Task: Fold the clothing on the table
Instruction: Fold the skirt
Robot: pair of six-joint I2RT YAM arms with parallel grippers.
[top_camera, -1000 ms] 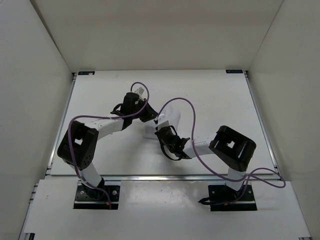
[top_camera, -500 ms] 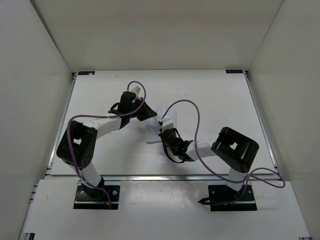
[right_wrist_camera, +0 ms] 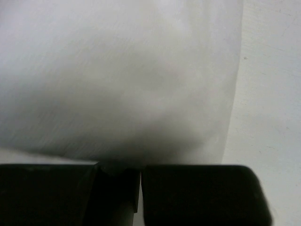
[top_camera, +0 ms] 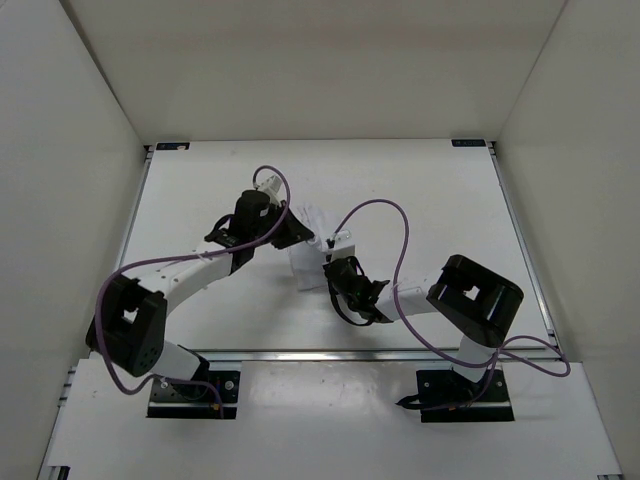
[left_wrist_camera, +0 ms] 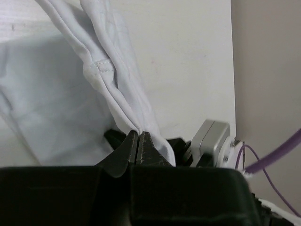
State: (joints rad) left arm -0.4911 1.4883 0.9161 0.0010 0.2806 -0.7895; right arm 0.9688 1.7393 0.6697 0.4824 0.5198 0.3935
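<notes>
Well, from overhead the big, flat, matte white surface [top_camera: 430, 190] sits boxed in by three plain white walls [top_camera: 300, 70], with one silver metal rail [top_camera: 330, 354] along its near edge. I count two white-and-black robot arms [top_camera: 190, 270], two looping purple cables [top_camera: 378, 204] and a single piece of clothing [top_camera: 308, 275], a small, thin, plain white fabric garment. It lies near the middle of the surface, bunched and wrinkled between the two wrists. The left end effector [top_camera: 303, 238] is at its far left part and the right end effector [top_camera: 328, 262] at its near right edge.

Up close from the left wrist, the two black fingers [left_wrist_camera: 123, 151] are pressed together on a narrow fold of the garment. That fold rises taut from them with a stitched seam showing. The other cloth spreads in soft creases over the surface, with a white wall off to the right.

From the right wrist the view is blurry. Pale cloth fills nearly everything, smooth with faint shadowed folds, and bare surface shows only on the right. That end effector is fully closed, and the cloth runs straight down to its black fingers [right_wrist_camera: 197, 188], so it looks pinched there.
</notes>
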